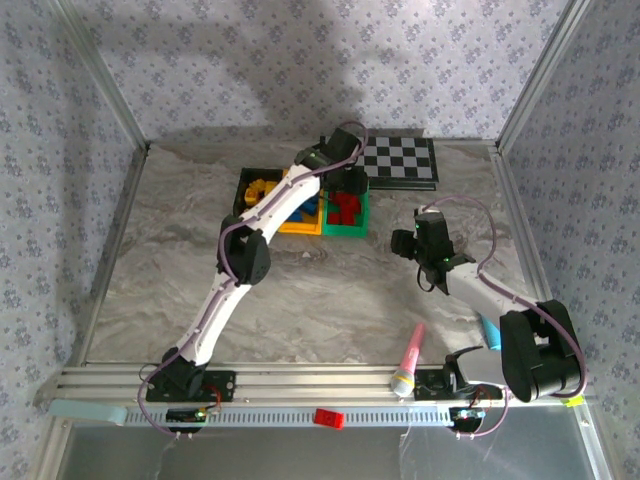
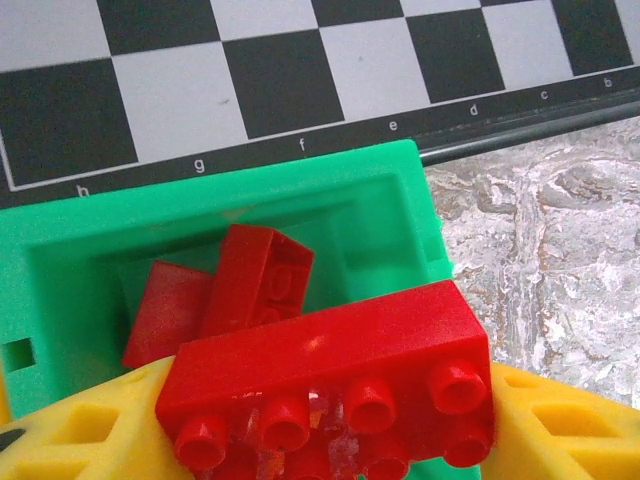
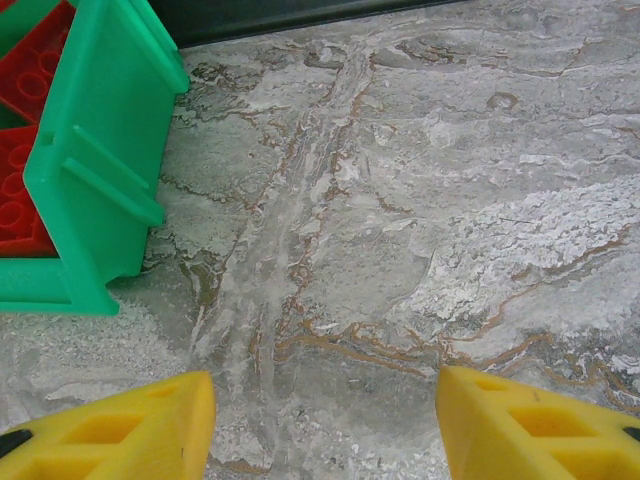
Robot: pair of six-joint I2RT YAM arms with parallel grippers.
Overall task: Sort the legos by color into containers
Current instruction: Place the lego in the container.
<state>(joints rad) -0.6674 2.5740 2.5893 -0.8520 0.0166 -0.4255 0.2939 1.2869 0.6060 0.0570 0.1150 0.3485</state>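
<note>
Red lego (image 2: 330, 350) clamped in my left gripper (image 2: 325, 435), above green container (image 2: 400, 190) | step: likely drop-off | next: part jaws, release inside | right gripper (image 3: 325, 425) spread, empty, over table (image 3: 400, 250)

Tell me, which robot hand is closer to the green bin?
Left. The left hand hangs right over the green bin, gripping a red brick. The right hand is off to the bin's right side, open above the table.
</note>
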